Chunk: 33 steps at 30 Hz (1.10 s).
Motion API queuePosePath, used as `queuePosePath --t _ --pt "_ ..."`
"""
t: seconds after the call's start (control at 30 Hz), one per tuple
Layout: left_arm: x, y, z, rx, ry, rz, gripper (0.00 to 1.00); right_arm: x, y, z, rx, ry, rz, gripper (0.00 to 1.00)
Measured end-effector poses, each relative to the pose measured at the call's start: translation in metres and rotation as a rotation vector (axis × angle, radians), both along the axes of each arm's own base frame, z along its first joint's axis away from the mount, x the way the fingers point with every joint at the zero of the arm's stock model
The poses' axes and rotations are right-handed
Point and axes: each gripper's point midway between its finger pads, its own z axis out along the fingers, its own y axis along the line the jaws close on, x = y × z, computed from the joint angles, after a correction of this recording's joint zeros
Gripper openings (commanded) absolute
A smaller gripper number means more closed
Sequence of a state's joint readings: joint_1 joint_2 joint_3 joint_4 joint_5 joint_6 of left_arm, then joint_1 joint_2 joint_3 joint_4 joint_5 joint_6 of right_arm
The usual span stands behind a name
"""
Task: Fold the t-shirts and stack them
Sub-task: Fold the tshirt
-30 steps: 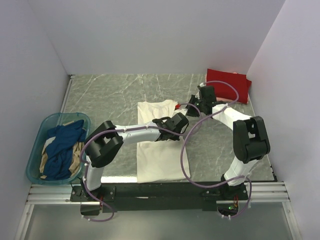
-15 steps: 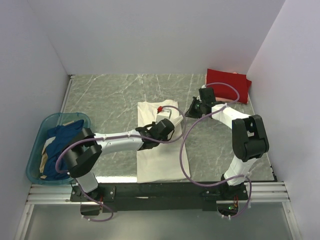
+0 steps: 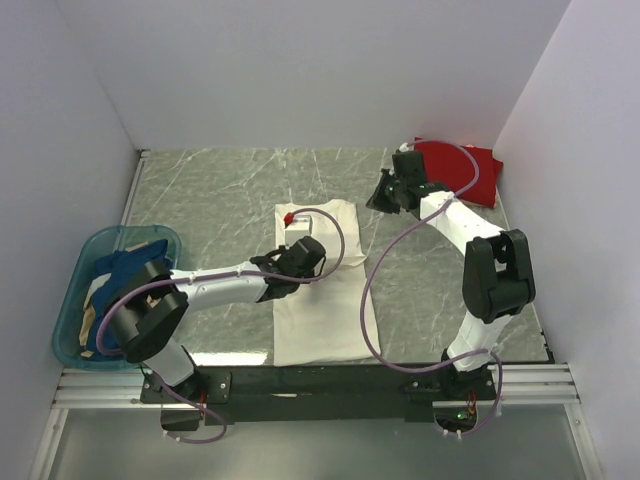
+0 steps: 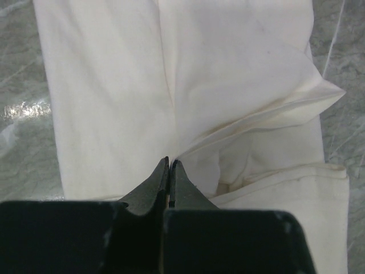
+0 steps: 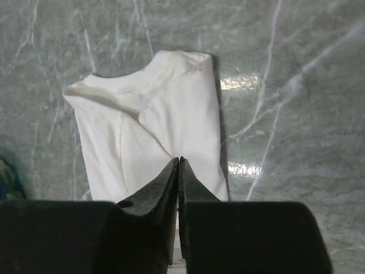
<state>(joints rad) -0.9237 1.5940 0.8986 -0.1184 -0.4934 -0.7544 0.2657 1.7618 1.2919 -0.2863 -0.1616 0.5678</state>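
Left pincer [image 4: 170, 162] closed, apparently nipping a fold of cream-white t-shirt [image 4: 228, 68] | right pincer [image 5: 178, 161] closed, empty

Light fell bright and even from overhead; shadows were soft and short. The white shirt [image 3: 318, 320] cast only a thin dark edge along its right side in the right wrist view; the glossy counter [image 3: 220, 195] threw back white glare in a strip at its near edge and in small patches in both wrist views. The shirt looked close to washed out, its creases faint grey; the left pincer [image 4: 170, 162] and right pincer [image 5: 178, 161] showed as black shapes with little detail; the overhead view was sharp.
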Motion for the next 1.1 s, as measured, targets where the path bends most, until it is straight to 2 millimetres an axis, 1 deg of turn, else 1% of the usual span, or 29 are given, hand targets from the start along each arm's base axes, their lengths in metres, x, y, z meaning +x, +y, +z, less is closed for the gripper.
queuePosePath --t 0.07,0.1,0.13,0.17,0.2,0.27,0.37,0.43,0.47,0.57,0.7,0.8,0.9,0.93,1.0,1.03,1.1 --pt "0.003 0.002 0.001 -0.008 -0.002 0.012 0.01 0.004 0.007 0.009 -0.003 -0.028 0.015 0.17" --pt "0.003 0.002 0.001 -0.014 -0.003 0.015 0.01 0.004 0.008 0.009 -0.008 -0.031 0.019 0.22" --pt "0.003 0.003 0.001 -0.017 -0.003 0.016 0.01 0.001 0.01 0.006 -0.012 -0.025 0.023 0.24" --pt "0.003 0.003 0.001 -0.019 -0.002 0.016 0.01 -0.003 0.01 0.0 -0.02 -0.013 0.028 0.3" --pt "0.003 0.002 0.001 -0.023 -0.002 0.015 0.01 -0.008 0.009 -0.007 -0.025 -0.003 0.03 0.32" --pt "0.003 0.001 0.001 -0.031 -0.002 0.014 0.01 -0.027 0.002 -0.028 -0.045 0.049 0.029 0.37" --pt "0.003 -0.001 0.002 -0.041 -0.002 0.01 0.01 -0.057 -0.007 -0.059 -0.069 0.134 0.031 0.41" --pt "0.003 -0.002 0.002 -0.047 -0.003 0.009 0.01 -0.073 -0.011 -0.075 -0.079 0.179 0.033 0.43" --pt "0.003 -0.003 0.003 -0.05 -0.004 0.008 0.01 -0.078 -0.012 -0.08 -0.081 0.192 0.035 0.45" --pt "0.003 -0.004 0.002 -0.054 -0.004 0.006 0.01 -0.089 -0.011 -0.09 -0.082 0.217 0.044 0.46" --pt "0.003 -0.004 0.002 -0.054 -0.004 0.006 0.01 -0.087 0.0 -0.088 -0.06 0.192 0.059 0.46" --pt "0.003 -0.004 0.002 -0.054 -0.004 0.006 0.01 -0.086 0.008 -0.087 -0.037 0.177 0.067 0.42" --pt "0.003 -0.004 0.002 -0.054 -0.004 0.006 0.01 -0.087 0.013 -0.088 -0.018 0.173 0.072 0.34" --pt "0.003 -0.004 0.002 -0.054 -0.004 0.006 0.01 -0.088 0.013 -0.088 -0.013 0.174 0.073 0.29" --pt "0.003 -0.004 0.002 -0.054 -0.004 0.006 0.01 -0.09 0.015 -0.09 -0.007 0.178 0.073 0.25" --pt "0.003 -0.004 0.002 -0.054 -0.004 0.007 0.01 -0.091 0.015 -0.091 -0.005 0.181 0.072 0.21" --pt "0.003 -0.004 0.002 -0.055 -0.004 0.006 0.01 -0.093 0.014 -0.093 -0.005 0.187 0.069 0.18"
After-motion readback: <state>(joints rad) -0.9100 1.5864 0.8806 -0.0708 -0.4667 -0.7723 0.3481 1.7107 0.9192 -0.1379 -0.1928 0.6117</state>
